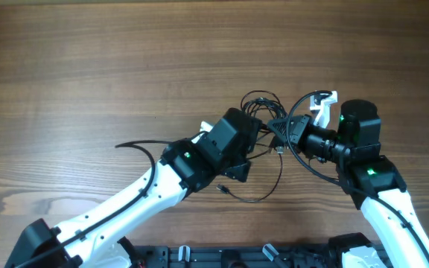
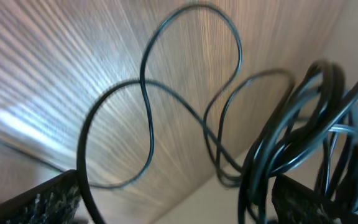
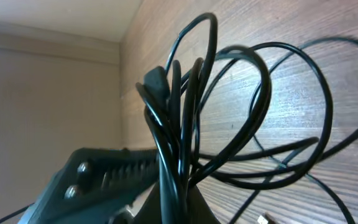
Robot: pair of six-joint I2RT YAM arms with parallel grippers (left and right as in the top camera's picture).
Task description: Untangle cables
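The cables [image 1: 263, 106] are a knot of thin black cords at the table's middle right, with one loop trailing toward the front to a small plug [image 1: 223, 190]. My right gripper [image 1: 280, 134] is shut on the bundle, and the cables [image 3: 178, 118] stand up in a tight sheaf out of its jaws [image 3: 173, 199]. My left gripper [image 1: 253, 140] sits just left of the knot, open. In the left wrist view the bundled cables [image 2: 291, 143] hang between its fingers [image 2: 42, 202], close to the right one, while a thinner loop [image 2: 148, 106] lies on the wood beyond.
The wooden table [image 1: 88, 67] stretches bare to the left and the back. A thicker black cord [image 1: 136, 147] arcs off my left arm. A white bracket [image 1: 323, 104] sits on my right wrist. The dark base rail [image 1: 222, 257] runs along the front edge.
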